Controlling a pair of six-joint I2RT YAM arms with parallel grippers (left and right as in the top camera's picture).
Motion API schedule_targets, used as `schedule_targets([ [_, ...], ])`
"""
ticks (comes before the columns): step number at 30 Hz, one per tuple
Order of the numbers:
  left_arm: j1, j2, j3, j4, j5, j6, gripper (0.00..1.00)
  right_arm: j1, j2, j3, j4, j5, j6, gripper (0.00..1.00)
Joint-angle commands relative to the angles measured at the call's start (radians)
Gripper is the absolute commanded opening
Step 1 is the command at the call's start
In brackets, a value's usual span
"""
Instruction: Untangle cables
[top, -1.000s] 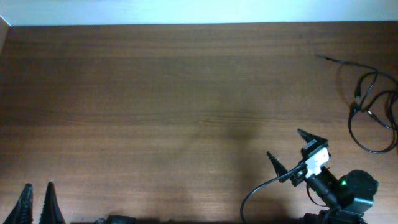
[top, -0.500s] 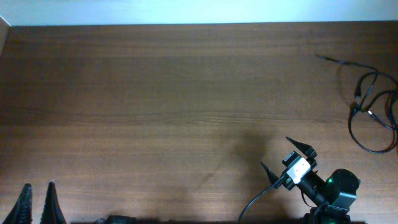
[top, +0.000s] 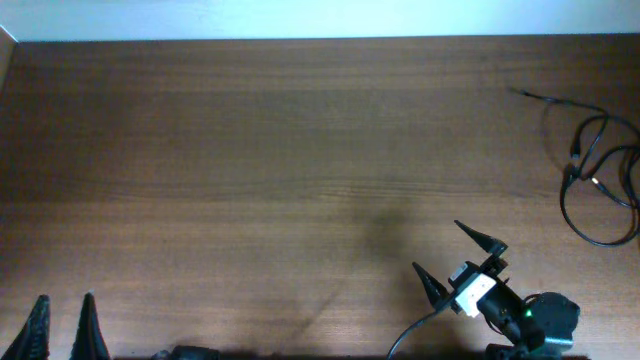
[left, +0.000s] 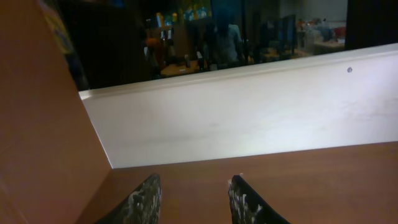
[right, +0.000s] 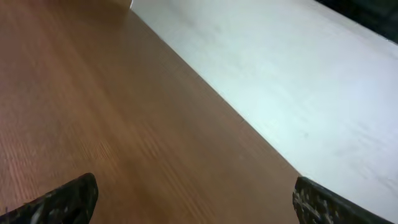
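Observation:
The cables lie as thin black loops at the table's far right edge, with one loose end reaching left toward the back; neither wrist view shows them. My right gripper hovers near the front edge, well short and left of the cables, pointing toward the back left. Its fingers are spread wide with only bare wood between them in the right wrist view. At the front left corner my left gripper is open, with a gap between its fingers and nothing in it.
The brown wooden table ends at a white back wall. A wooden side panel rises at the left edge. The right arm's own thick black cord trails off the front edge.
The right arm has drawn back toward the front edge and a little left, gripper still wide. The left gripper's fingers have spread slightly. The cables have not moved.

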Motion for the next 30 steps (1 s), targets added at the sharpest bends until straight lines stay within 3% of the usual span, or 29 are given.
schedule_targets([
  [1,-0.006,-0.001,0.002,-0.001,-0.004,0.009,0.36,0.006,-0.009,-0.007,-0.002,0.002,0.012,0.99],
  [9,-0.006,-0.001,0.002,-0.001,-0.004,0.009,0.37,0.006,-0.009,-0.007,-0.002,0.003,0.013,0.99],
  [20,-0.006,-0.001,0.002,-0.002,-0.004,0.009,0.38,0.006,-0.008,-0.007,-0.006,0.761,0.013,0.99],
  [26,-0.006,-0.001,0.002,-0.007,-0.004,0.008,0.42,0.006,-0.008,-0.007,-0.01,0.811,0.012,0.99],
  [28,-0.006,-0.001,0.002,-0.038,-0.002,0.009,0.37,0.006,-0.008,-0.007,-0.01,0.811,0.012,0.99],
  [30,-0.006,-0.001,-0.009,-0.073,0.13,0.091,0.24,0.006,-0.008,-0.007,-0.01,0.811,0.012,0.99],
])
